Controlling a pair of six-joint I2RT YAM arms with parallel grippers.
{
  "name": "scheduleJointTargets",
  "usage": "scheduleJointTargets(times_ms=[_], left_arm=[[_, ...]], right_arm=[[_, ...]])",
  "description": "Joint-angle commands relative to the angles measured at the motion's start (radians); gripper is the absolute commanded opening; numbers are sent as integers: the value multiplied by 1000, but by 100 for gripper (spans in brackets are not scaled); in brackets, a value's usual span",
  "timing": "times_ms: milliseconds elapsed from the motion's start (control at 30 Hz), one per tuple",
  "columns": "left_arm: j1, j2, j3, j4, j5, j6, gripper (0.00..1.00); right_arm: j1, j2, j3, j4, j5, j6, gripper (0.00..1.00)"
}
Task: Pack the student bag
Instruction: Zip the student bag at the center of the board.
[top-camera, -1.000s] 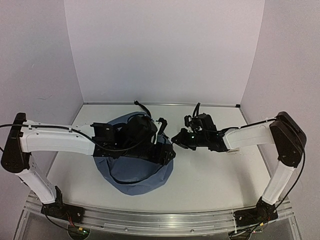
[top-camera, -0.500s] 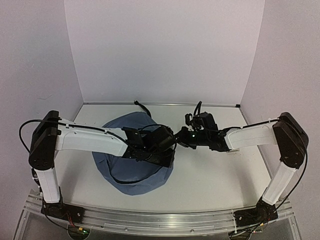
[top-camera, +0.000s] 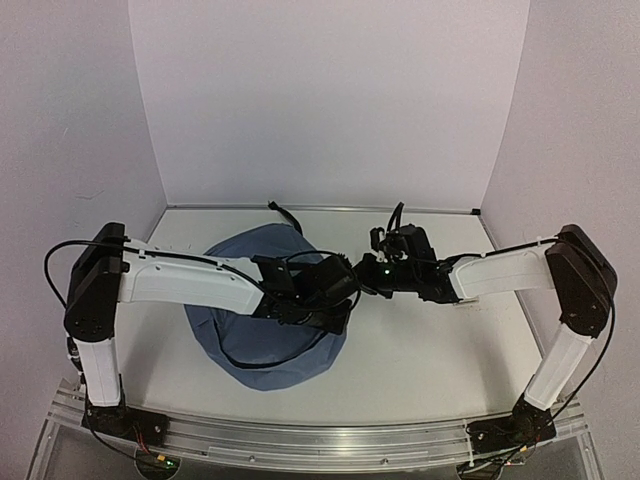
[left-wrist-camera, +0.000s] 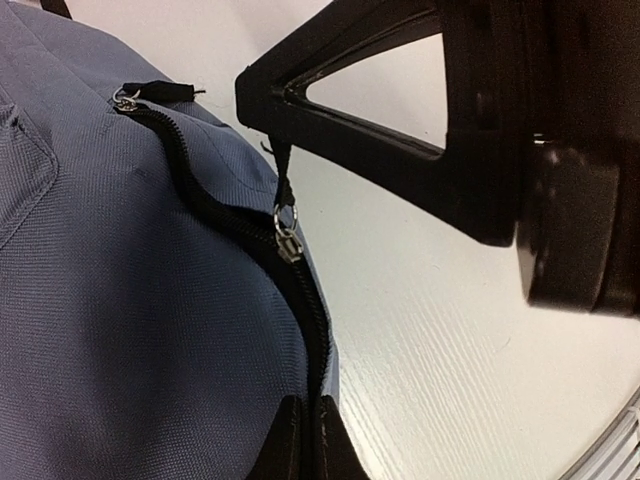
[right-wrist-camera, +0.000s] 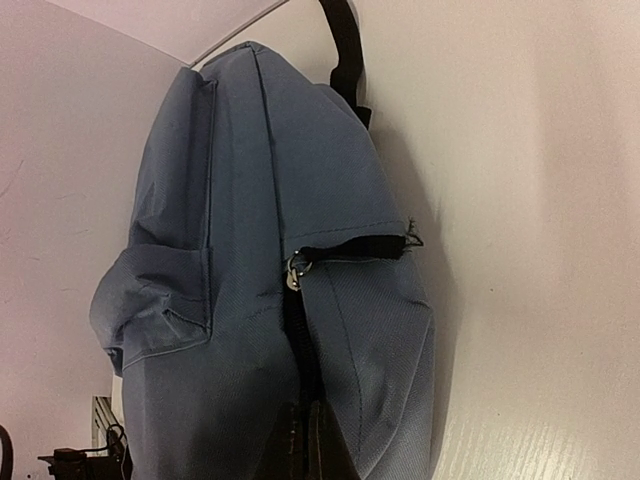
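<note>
Left gripper (left-wrist-camera: 304, 445) is seen clamped shut on the bag (top-camera: 262, 345). The black zipper (left-wrist-camera: 210, 210) is pinched between its two dark fingertips at the bottom of the left wrist view. Right gripper (right-wrist-camera: 304, 440) is also closed, gripped on the thin black pull cord (left-wrist-camera: 281, 165) that is tied to the ring of a metal slider (left-wrist-camera: 289, 247). The cord is drawn straight from the slider up to the right fingertip. The slider is located just beyond the left fingertips along the zipper.

From above, both grippers are seen almost tip to tip over the side of the bag nearest the right arm. The bag is laid on the white table (top-camera: 430, 350), left of centre, and is partly covered by the left arm. It is slate-blue fabric with a rounded outline. A second slider (left-wrist-camera: 126, 98) with a short black tab is seen farther along the same zipper. Whether the zipper is open at the pinched part cannot be told. A stitched front pocket (right-wrist-camera: 170, 290) is shown in the right wrist view. A black strap (top-camera: 285, 212) is trailed from the bag's far end toward the back wall.
</note>
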Motion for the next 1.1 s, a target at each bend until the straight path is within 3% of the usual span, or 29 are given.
scheduleJointTargets(times_ms=[0,267,700,1067], left_arm=[[-10,-118,-133,25,82,66,0],[-8,-281,-319,53,231,123,0],[-7,-301,-354,38,459,190,0],[-8,-322,-369,22,498,200,0]], right_arm=[[-1,-4,30,58,39,7,0],[-1,20,50,85,28,24,0],[29,41,103,106,34,33,0],[31,103,173,106,58,24,0]])
